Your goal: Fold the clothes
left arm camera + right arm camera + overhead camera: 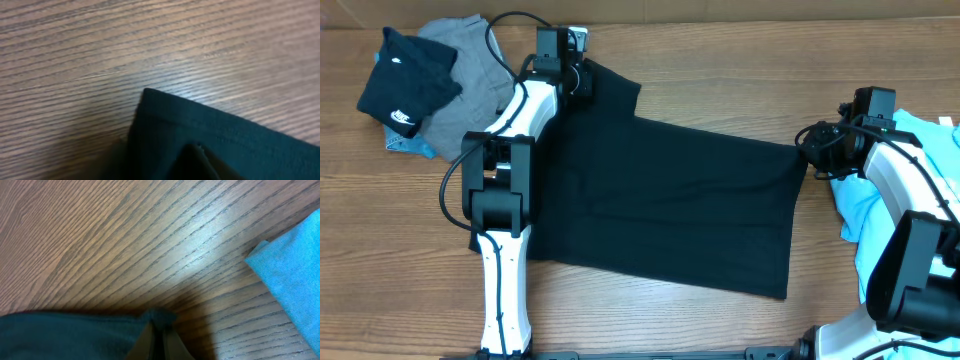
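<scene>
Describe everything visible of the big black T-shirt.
The black T-shirt is plain, soft-looking fabric, spread mostly flat across the wooden table, slightly wrinkled. A stitched hem corner shows in the left wrist view. The right tool is shut, pinching its right edge; the left tool sits at its far left corner.

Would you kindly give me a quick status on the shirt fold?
Right gripper shut on black T-shirt edge. Left gripper at its far left corner, grip unclear. Blue garment to the right, apart from it.

Desk (740, 80) bare far & near side of T-shirt (670, 210), room to pass. Clothes pile (430, 90) blocks far-left corner; blue cloth (850, 212) crowds right edge.
</scene>
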Robot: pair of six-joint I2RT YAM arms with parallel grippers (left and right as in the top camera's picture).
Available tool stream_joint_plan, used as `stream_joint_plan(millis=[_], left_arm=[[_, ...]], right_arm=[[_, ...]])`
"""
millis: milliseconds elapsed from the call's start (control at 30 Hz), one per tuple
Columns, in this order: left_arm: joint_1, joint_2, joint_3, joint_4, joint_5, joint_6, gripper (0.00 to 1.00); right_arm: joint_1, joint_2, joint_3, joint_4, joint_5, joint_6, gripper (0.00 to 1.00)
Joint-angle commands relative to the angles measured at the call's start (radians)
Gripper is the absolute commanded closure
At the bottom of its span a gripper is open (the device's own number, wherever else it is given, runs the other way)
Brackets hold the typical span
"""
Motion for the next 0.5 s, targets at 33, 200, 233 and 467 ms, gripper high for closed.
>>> stream_joint_plan(millis=[33,200,233,467], left_arm=[[-0.008,0.048,-0.002,-0.019,0.062,-0.003,0.96],[-0.007,0.011,-0.002,-0.04,0.103,-0.035,0.96],[-0.007,-0.004,-0.002,-0.046,0.103,-0.041,0.96],[-0.007,-0.191,-0.002,-0.142,0.098,-0.014,0.96]], right_arm=[[-0.001,-0.016,-0.002,0.006,0.006,-0.004,0.95],[-0.001,-0.016,-0.002,0.022,0.011,-0.029,0.95],[-0.001,-0.016,-0.002,0.029,0.011,-0.039,0.95],[-0.005,-0.016,-0.002,0.076,0.026,-0.045,0.95]])
